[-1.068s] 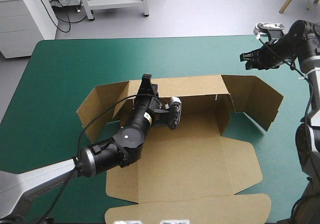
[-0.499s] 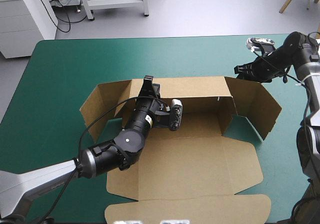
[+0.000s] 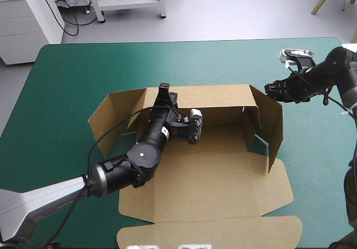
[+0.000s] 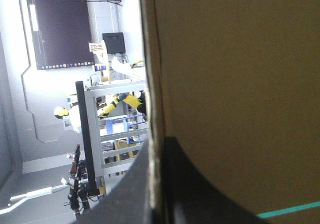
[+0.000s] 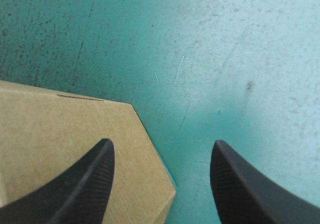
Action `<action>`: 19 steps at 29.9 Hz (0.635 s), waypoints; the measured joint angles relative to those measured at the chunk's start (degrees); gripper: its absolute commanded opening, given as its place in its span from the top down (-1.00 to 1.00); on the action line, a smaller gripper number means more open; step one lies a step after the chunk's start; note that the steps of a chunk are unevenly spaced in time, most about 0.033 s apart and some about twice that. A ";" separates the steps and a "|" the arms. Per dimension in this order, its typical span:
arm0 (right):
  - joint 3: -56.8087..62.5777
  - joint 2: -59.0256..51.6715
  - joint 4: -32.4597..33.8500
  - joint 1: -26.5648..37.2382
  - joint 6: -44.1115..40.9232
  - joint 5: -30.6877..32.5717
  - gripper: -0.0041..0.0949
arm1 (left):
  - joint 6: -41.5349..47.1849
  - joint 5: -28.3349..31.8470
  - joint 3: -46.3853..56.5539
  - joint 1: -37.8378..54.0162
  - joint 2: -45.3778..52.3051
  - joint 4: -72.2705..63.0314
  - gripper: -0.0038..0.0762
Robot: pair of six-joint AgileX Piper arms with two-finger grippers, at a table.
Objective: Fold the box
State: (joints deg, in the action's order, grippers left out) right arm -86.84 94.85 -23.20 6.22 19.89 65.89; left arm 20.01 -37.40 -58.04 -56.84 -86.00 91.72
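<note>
Left gripper (image 4: 160, 145): clamped tight on the top edge of the box (image 3: 223, 138), right at its back wall (image 3: 217, 96), board pinched between the black fingers.
Right gripper (image 5: 160, 146): about half open. One finger is over a corner of the right side flap (image 3: 271, 121), the other over bare teal-green cover (image 3: 83, 76).
Box: mid-table, back wall up, left flap (image 3: 114, 115) splayed out, lid (image 3: 217, 188) flat toward the near edge. The left arm (image 3: 139, 154) lies across its floor.
Writing: small sticker (image 3: 162, 130) on the left arm, too small to read.
Change: the right side flap was splayed outward earlier and now stands nearly upright. The left gripper hasn't budged.
</note>
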 measured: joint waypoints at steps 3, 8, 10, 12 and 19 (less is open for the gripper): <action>4.11 -3.50 -0.84 0.00 1.29 -2.19 -0.14 | 0.05 0.00 0.01 0.00 0.00 0.07 0.93; 11.57 -9.06 -5.14 0.00 5.42 -5.57 -0.14 | 0.06 0.00 0.01 0.00 0.00 0.07 0.93; 14.87 -11.02 -7.02 0.00 7.09 -6.81 -0.14 | 0.06 -0.06 0.01 0.00 0.00 0.07 0.93; 17.89 -13.14 -8.42 -0.12 9.03 -8.19 -0.12 | 0.06 -0.06 0.01 0.00 0.00 0.07 0.93; 28.05 -21.48 -12.20 -0.54 19.07 -13.12 -0.11 | 0.36 -0.16 0.06 0.00 0.00 0.13 0.93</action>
State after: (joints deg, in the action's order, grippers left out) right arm -58.80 73.37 -35.40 5.69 38.96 52.77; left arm 20.36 -37.56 -57.98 -56.84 -86.00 91.85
